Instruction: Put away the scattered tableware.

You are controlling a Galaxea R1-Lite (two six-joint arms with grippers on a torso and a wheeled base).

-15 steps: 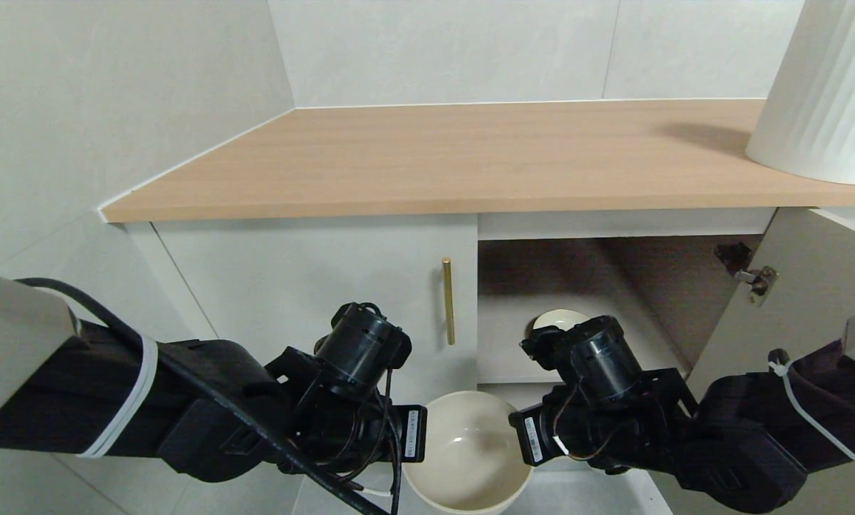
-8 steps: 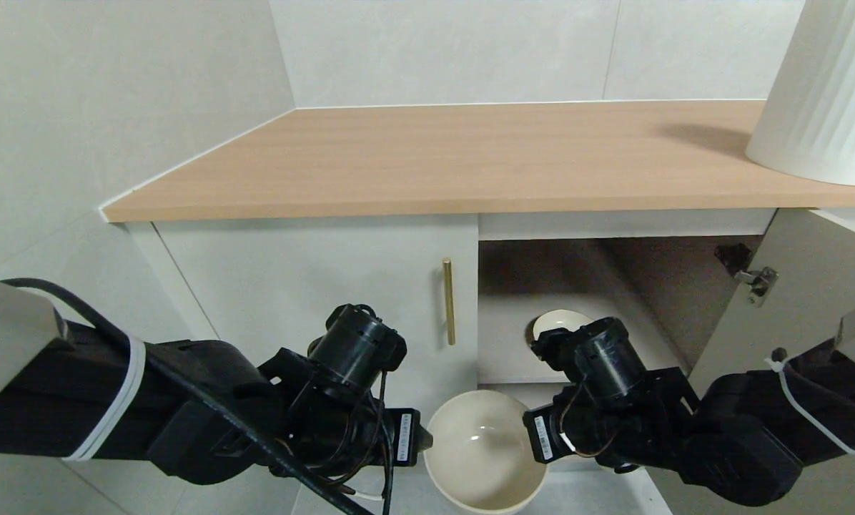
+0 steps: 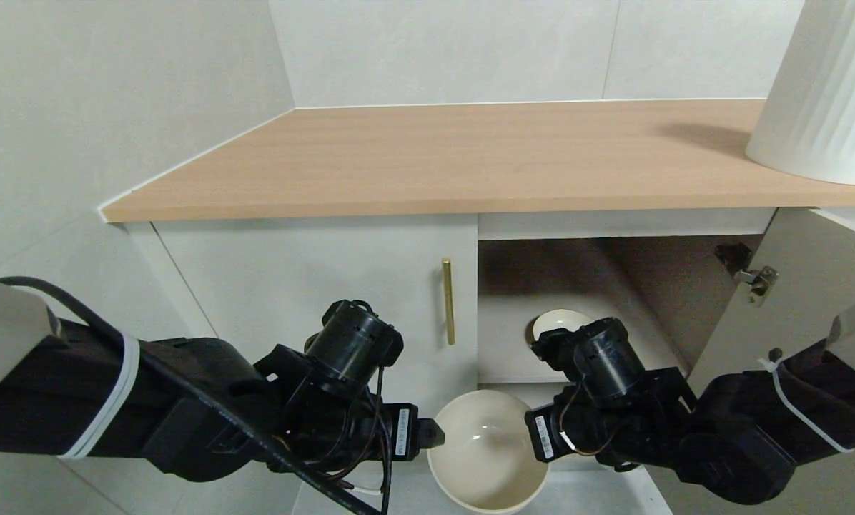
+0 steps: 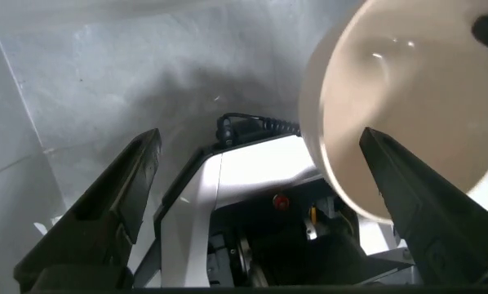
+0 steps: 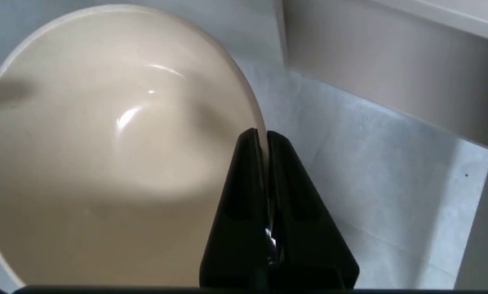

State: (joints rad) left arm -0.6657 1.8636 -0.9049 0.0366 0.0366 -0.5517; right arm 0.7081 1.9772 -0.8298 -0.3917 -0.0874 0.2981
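Item 1: cream round ceramic bowl. It is held in the air, low in front of the cabinet's open compartment and above the pale grey tiled floor. Its mouth faces up toward the head camera and the inside is bare.

Item 2: right gripper. The black fingers are pinched narrow on the bowl's rim, one inside and one outside, at the side of the bowl nearest the robot's right.

Item 3: left gripper. The fingers are spread wide and hold nothing. One finger lies against or just beside the bowl's outer wall on the robot's left; contact cannot be told.

Item 4: second pale round dish. It sits on the shelf inside the open compartment, partly hidden behind the right wrist.

Item 5: pale grey cabinet. The left door is closed and carries a slim upright brass bar handle. The right door is swung open, and its metal hinge shows.

Item 6: light wooden countertop, on top of the cabinet and set into a tiled corner.

Item 7: tall white ribbed vessel, standing upright on the countertop at its far right end.
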